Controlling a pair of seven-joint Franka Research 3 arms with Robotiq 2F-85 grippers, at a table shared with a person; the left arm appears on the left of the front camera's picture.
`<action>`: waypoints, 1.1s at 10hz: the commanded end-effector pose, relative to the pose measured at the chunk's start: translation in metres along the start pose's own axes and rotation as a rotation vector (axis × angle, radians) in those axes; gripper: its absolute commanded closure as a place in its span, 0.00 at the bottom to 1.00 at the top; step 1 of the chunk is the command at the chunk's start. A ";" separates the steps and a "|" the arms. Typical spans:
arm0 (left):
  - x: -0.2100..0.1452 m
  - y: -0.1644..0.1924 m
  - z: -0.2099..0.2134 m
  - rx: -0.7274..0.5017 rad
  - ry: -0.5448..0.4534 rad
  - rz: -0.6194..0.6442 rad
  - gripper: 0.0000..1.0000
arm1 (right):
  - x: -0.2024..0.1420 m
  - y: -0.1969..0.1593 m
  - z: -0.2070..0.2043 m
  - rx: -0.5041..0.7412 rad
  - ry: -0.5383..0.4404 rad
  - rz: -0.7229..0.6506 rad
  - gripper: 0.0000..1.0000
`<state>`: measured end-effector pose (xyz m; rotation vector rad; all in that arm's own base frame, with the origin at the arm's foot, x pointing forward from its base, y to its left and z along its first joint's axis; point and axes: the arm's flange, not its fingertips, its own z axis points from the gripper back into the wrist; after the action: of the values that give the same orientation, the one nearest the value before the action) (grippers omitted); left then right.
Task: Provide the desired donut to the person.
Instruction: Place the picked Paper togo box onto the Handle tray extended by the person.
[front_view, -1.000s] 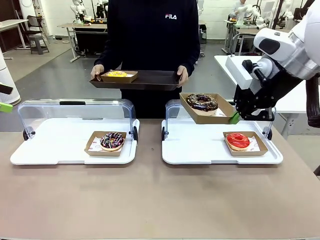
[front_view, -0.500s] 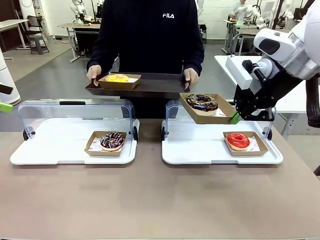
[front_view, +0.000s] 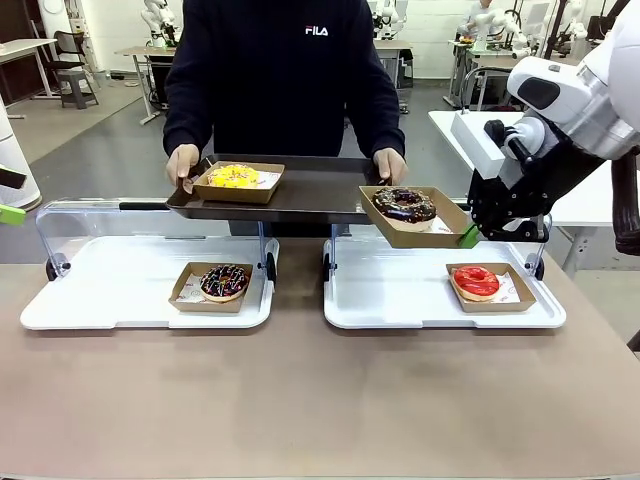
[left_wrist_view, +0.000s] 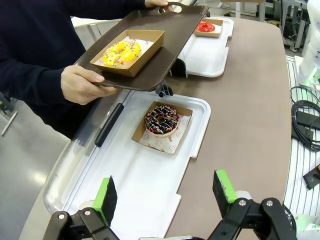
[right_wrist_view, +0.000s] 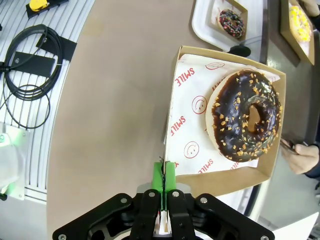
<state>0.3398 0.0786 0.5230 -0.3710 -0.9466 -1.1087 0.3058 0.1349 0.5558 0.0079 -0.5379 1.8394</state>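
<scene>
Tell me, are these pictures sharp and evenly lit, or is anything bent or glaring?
Front view: even indoor light, sharp, soft shadows under the white trays. Left wrist view: wide-angle lens bends the table edge; the open left gripper is slightly soft. Right wrist view: chocolate donut crisp with glossy highlights.

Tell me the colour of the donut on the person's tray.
Yellow donut with coloured sprinkles; clearest in the left wrist view.

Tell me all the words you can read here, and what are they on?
"FILA": white letters on the person's dark sweatshirt.
"SMILE": red print, with smiley faces, on the paper liner under the chocolate donut.
The liner under the sprinkled donut has red marks too small to read.
</scene>
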 end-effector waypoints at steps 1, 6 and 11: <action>0.000 0.000 0.000 0.004 -0.017 0.005 0.00 | -0.002 0.002 -0.004 0.002 0.000 0.015 1.00; 0.000 0.000 0.000 0.004 -0.017 0.005 0.00 | -0.002 0.002 -0.004 0.002 0.000 0.015 1.00; 0.000 0.000 0.000 0.004 -0.017 0.005 0.00 | 0.055 -0.056 0.008 0.046 -0.010 -0.029 0.98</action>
<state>0.3398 0.0784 0.5231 -0.3708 -0.9464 -1.1091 0.3165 0.1626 0.5775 0.0219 -0.5377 1.8341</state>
